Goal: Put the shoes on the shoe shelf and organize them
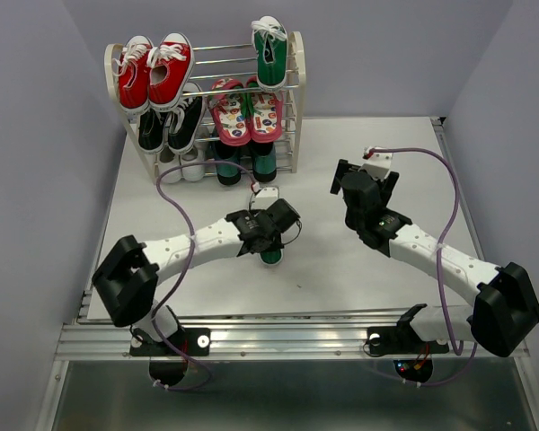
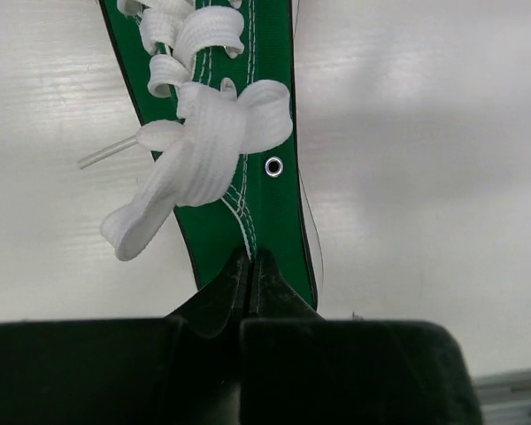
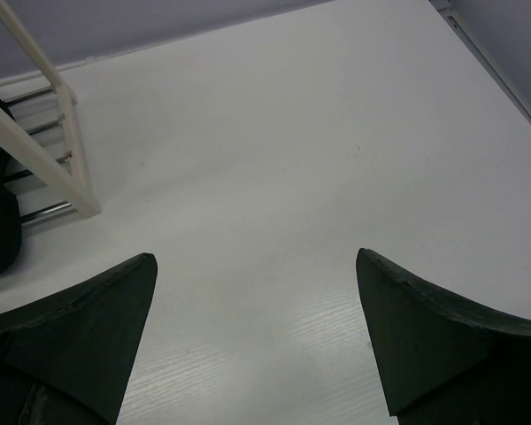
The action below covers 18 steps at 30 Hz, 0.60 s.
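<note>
Green canvas was pinched in your left gripper (image 2: 250, 266). Its two fingers were pressed together on the thin edge of a green canvas sneaker (image 2: 273, 208), just below the last metal eyelet. The white lace (image 2: 203, 146) was bunched in a loose bow just beyond the fingertips.

Seen from above, you held that shoe near the middle of the table (image 1: 386, 144), a little closer to the near edge than to the far one. Most of it was hidden under the wrist. I could not tell whether it touched the tabletop.

Your right gripper (image 3: 255, 257) stood wide, its fingers well apart with nothing between them. It was over bare tabletop in the right half, between the middle and the far right corner. In its own camera a cream leg of the rack showed at the left side of the view.

The shoe shelf (image 1: 298, 63) stood at the far edge, toward the far left corner.
- **Top tier:** the other green sneaker (image 1: 271, 52) lay alone at the right end, and the red sneakers (image 1: 150, 72) sat side by side at the left end.
- **Tier below:** the black sneakers (image 1: 172, 121) were on the left and the flip-flops (image 1: 245, 112) on the right, with their printed footbeds facing up.
- **Lower still:** the dark green loafers (image 1: 227, 168) sat beneath the flip-flops, partly hidden by the rods and the shoes above them.
</note>
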Available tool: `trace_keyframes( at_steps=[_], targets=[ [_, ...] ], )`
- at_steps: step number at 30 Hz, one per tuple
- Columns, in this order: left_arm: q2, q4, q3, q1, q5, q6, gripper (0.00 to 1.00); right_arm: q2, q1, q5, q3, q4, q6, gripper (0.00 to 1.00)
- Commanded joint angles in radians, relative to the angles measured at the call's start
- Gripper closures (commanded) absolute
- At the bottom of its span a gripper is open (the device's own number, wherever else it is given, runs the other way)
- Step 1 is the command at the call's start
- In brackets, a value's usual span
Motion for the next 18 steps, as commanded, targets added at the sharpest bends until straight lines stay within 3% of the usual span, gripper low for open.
trace_keyframes(
  at_steps=[1, 8, 14, 18],
  targets=[
    [-0.18, -0.105, 0.04, -0.098, -0.131, 0.109, 1.0, -0.01, -0.007, 0.041, -0.014, 0.022, 0.005, 0.0],
    [-0.402, -0.167, 0.144, -0.156, -0.069, 0.22, 1.0, -0.01, -0.016, 0.07, -0.02, 0.022, 0.004, 0.0],
    [-0.41, -0.263, 0.36, -0.167, -0.202, 0.3, 1.0, 0.008, -0.026, 0.064, -0.014, 0.02, 0.002, 0.0],
    [-0.366, -0.216, 0.518, -0.167, -0.307, 0.416, 1.0, 0.014, -0.026, 0.059, -0.011, 0.022, -0.002, 0.0]
  ],
)
